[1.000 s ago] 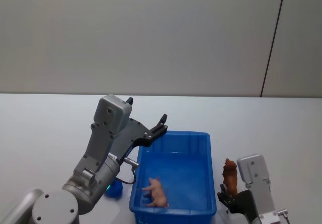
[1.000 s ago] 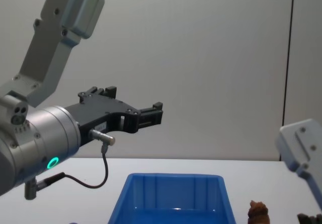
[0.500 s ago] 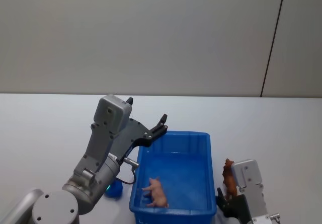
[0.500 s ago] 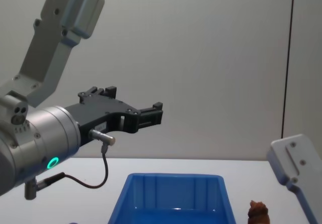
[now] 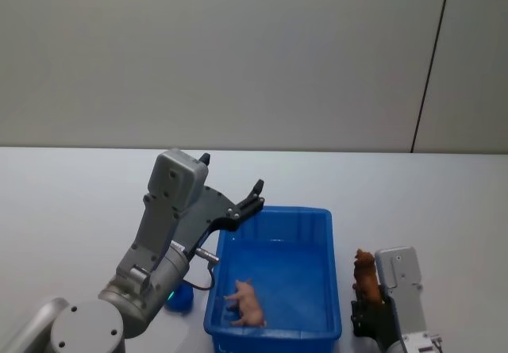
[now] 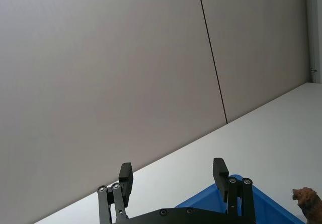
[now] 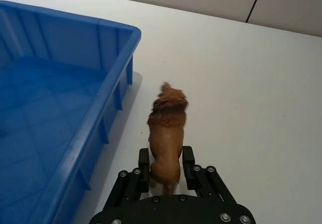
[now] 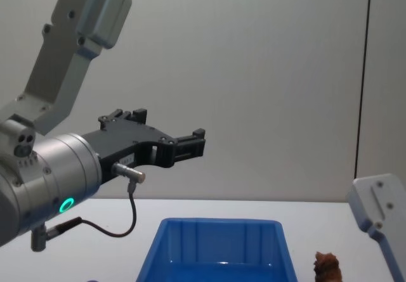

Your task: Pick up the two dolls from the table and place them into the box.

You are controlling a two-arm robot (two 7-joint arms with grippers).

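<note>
One doll of two was delivered: pink doll lay inside the box, brown doll stood on the surface just beside its right wall, right gripper apparently clenched on it, lift and drop remaining; left gripper hung released, empty, above the box's far rim

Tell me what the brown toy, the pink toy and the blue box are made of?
The brown toy looks like moulded plastic or rubber, smooth and slightly shiny, with a sculpted mane. The pink toy is probably smooth rubber or plastic, plain and hairless, but too small to be sure. The blue box looks like hard moulded plastic, slightly shiny, with ribbed walls and a thick rim.
</note>
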